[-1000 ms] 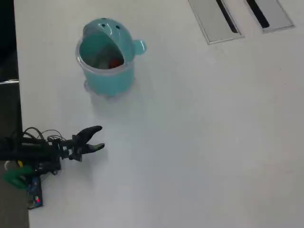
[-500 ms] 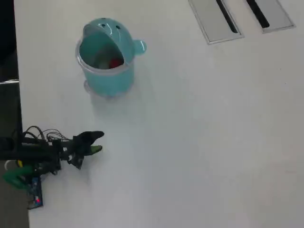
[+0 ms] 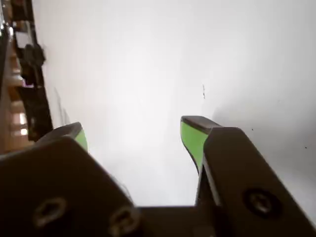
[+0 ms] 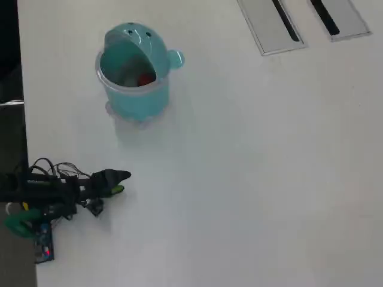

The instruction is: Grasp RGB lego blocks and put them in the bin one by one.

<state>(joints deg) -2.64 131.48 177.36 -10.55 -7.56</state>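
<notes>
The teal bin stands at the upper left of the white table in the overhead view, its domed lid flipped back. Inside it a red lego block shows; I cannot make out other blocks. My gripper lies low over the table's left side, well below the bin in that view and apart from it. In the wrist view the gripper is open, and only bare white table shows between its green pads.
Two grey recessed panels with black slots sit at the top right in the overhead view. The table's left edge runs beside the arm's base and cables. Dark clutter lines the wrist view's left side.
In the overhead view the gripper has turned and shifted slightly downward. The bin and the red block have not moved.
</notes>
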